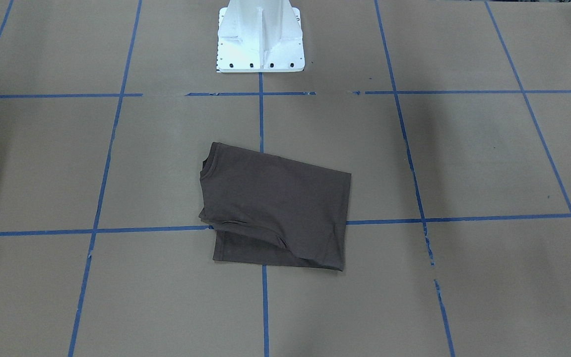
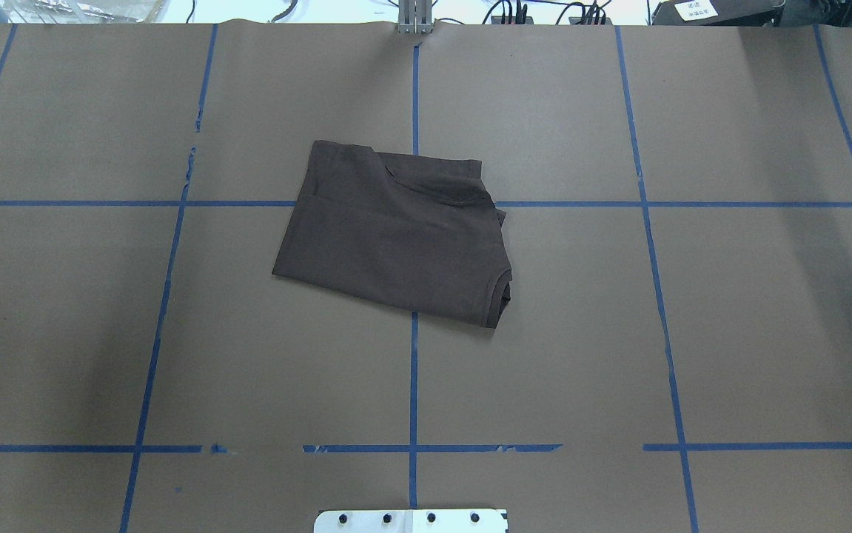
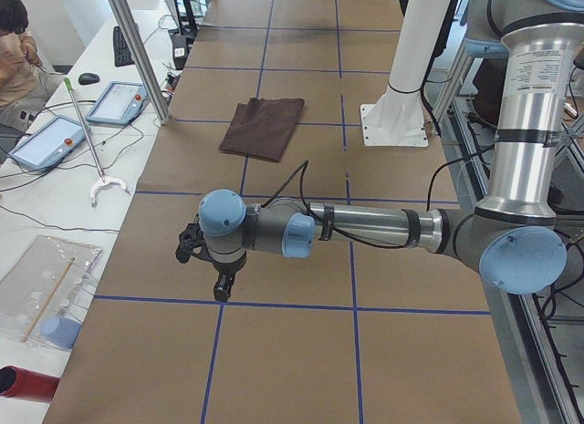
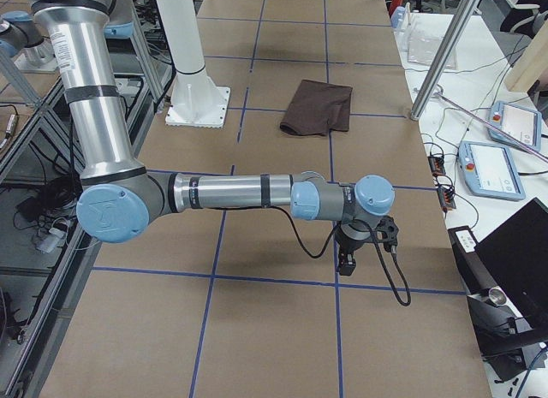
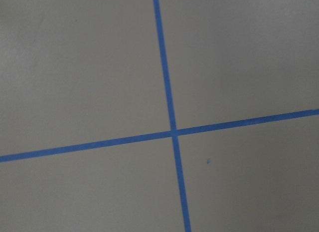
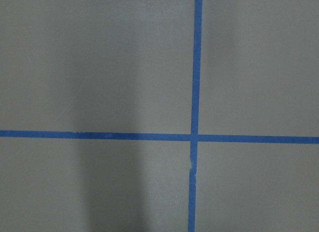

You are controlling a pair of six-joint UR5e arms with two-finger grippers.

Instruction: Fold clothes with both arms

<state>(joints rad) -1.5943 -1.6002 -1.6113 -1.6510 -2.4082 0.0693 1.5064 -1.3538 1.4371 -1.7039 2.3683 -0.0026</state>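
I see the T-shirt [image 2: 396,237] lying flat as a folded, roughly rectangular dark brown-grey packet on the brown paper table [image 2: 729,333]. It sits near the middle, well apart from the white pedestal base [image 1: 260,39]. It covers the crossing of the centre blue tape line [image 2: 413,385] with the far cross line. The fabric looks smooth over most of its top layer. The ribbed collar [image 2: 501,292] curves at one corner, and a tucked-in sleeve [image 2: 444,189] forms a soft ridge along the far edge. In the overhead view the long axis runs across the table from side to side, tilted so that the end on the robot's right drops toward the robot. The collar end points to the robot's right and the straight opposite edge to its left. The front-facing view shows the same, mirrored, with the collar [image 1: 207,166] on its left. Both arms stretch out low over bare paper, each at its own end of the table and well apart from the shirt. The left gripper [image 3: 219,287] and the right gripper [image 4: 347,257] show only in the side views, so I cannot tell whether their fingers are spread or pressed together. Each wrist camera shows only paper and a tape crossing.
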